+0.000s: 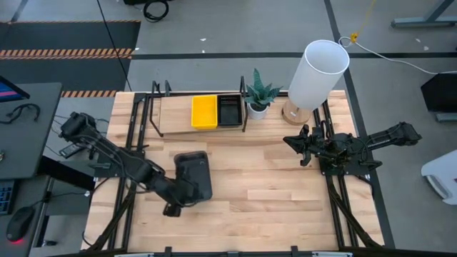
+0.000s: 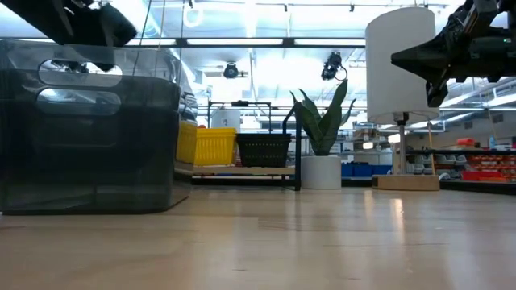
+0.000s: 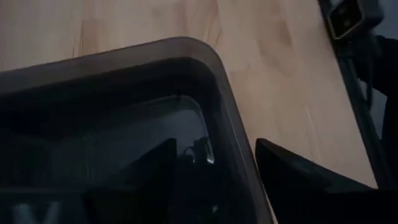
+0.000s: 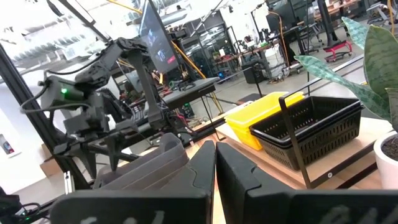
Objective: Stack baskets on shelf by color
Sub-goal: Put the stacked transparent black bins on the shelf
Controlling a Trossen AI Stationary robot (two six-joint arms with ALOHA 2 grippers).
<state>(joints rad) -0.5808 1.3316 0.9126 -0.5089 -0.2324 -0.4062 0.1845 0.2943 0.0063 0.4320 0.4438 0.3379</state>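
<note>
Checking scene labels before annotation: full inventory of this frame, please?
Dark grey plastic basket with rounded corners: one stack, count unclear, tabletop front left.
Bright yellow plastic basket: one stack, on shelf.
Black perforated plastic basket: one stack, on shelf beside yellow.
Light-wood shelf with black metal frame: one, table back.
Green plant in white pot: one, right of shelf.
White cylindrical lamp on wooden base: one, back right.
Left end effector: open, straddling grey basket's rim.
Right end effector: shut, hovering at right.
</note>
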